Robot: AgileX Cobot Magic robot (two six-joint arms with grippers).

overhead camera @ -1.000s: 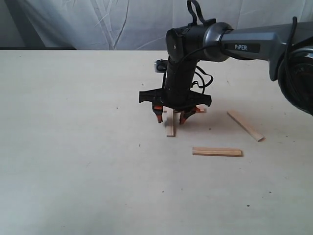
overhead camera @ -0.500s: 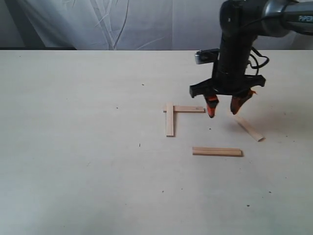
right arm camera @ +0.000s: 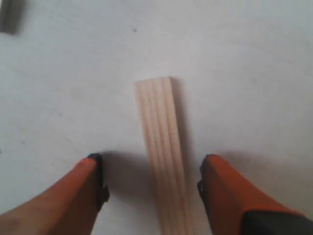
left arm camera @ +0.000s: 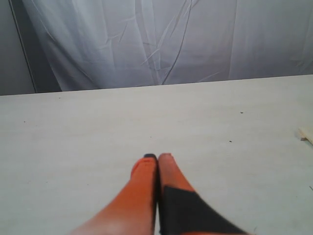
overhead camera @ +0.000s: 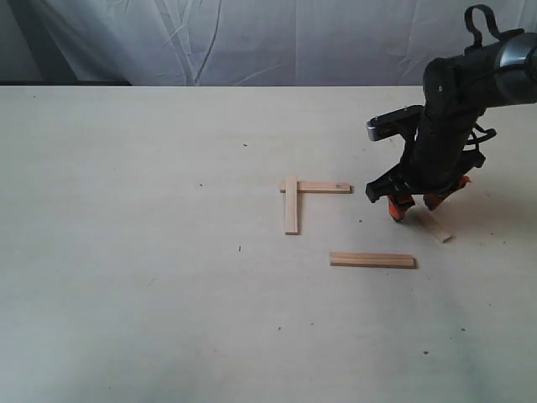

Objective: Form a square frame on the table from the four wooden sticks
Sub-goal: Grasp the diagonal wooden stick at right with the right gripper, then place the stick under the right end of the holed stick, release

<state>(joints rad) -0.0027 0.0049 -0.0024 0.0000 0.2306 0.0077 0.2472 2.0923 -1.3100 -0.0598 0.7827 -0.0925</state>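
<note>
Item: right gripper (overhead camera: 417, 206), jaws spread wide and holding nothing, set low over the diagonal stick (right arm camera: 161, 142) on the right part of the table (overhead camera: 126, 277). The stick lies flat, lengthwise between the fingertips and nearer one of them; no contact is evident. Step in hand, as judged: grasping this stick. Advised: centre over it, lower squarely, close across the narrow width. The L-shaped pair (overhead camera: 291, 186) sits well apart, the fourth stick (overhead camera: 372, 260) loose nearby. Left gripper (left arm camera: 157, 164): closed, empty, away from all sticks.

fingers (left arm camera: 157, 169) pressed together, above table (left arm camera: 73, 132)
</note>
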